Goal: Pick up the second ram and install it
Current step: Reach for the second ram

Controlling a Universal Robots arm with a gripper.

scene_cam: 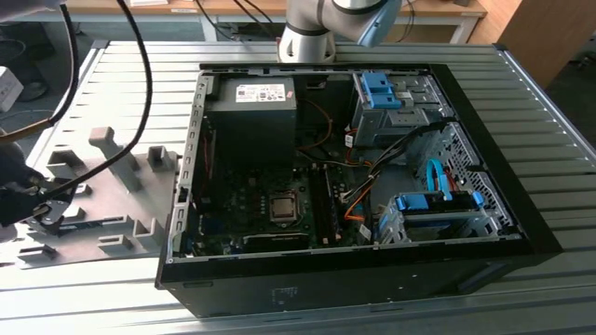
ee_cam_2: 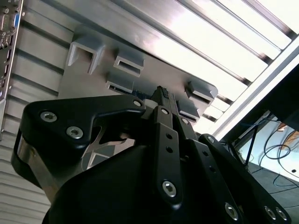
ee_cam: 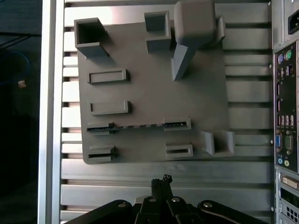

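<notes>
— Where does the end effector (scene_cam: 49,211) sit?
— At the exterior view's left, over the grey holder plate (scene_cam: 116,209) on the ribbed counter (scene_cam: 130,70). Its fingertips are pressed together, with nothing between them.
— And the second ram (ee_cam: 140,126)?
— In the first wrist view it stands on edge in two slots of that plate, apart from the fingertips.
— Further right?
— The open computer case (scene_cam: 484,174) lies on the counter.

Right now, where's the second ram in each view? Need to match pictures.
Exterior view: second ram slotted in the grey holder, exterior view's left.
First wrist view: second ram, dark strip bridging two holder slots.
Second wrist view: second ram, dark sliver between slot blocks.
Shared landmark: the grey holder.
</notes>
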